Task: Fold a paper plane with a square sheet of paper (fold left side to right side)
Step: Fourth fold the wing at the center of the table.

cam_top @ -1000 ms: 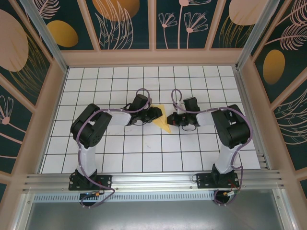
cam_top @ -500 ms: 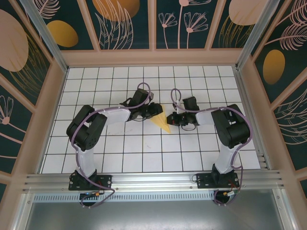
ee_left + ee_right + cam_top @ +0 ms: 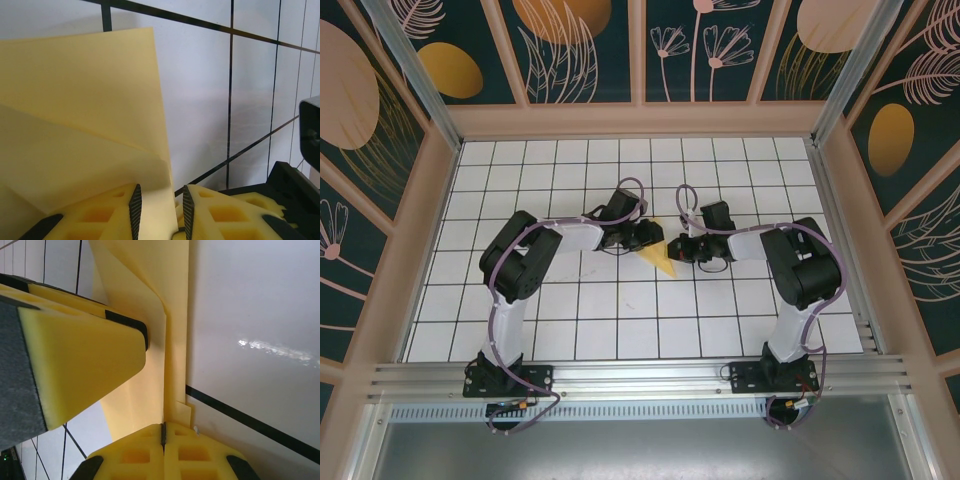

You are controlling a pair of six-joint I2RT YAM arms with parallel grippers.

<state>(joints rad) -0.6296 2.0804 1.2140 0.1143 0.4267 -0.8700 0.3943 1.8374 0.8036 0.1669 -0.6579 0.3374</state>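
The yellow sheet of paper [image 3: 664,262] lies mid-table, folded into a narrow wedge like a paper plane with its tip toward me. My left gripper [image 3: 650,238] is at its upper left edge. In the left wrist view its jaws [image 3: 161,194] stand a little apart, and a raised flap of the paper [image 3: 75,100] runs between the pads. My right gripper [image 3: 686,247] is at the paper's right side. Its jaws [image 3: 163,426] are shut on an upright ridge of the paper [image 3: 150,290]. A left finger [image 3: 75,340] rests close beside that ridge.
Both arms reach in over the white grid-tiled table [image 3: 620,320], and the two grippers almost meet at the centre. Pale wooden walls [image 3: 640,120] enclose the table on three sides. A metal rail [image 3: 640,375] runs along the near edge.
My left gripper has slid right onto the paper, and its jaws have narrowed. The left arm's elbow shifted. The right gripper and the paper's tip stayed put.
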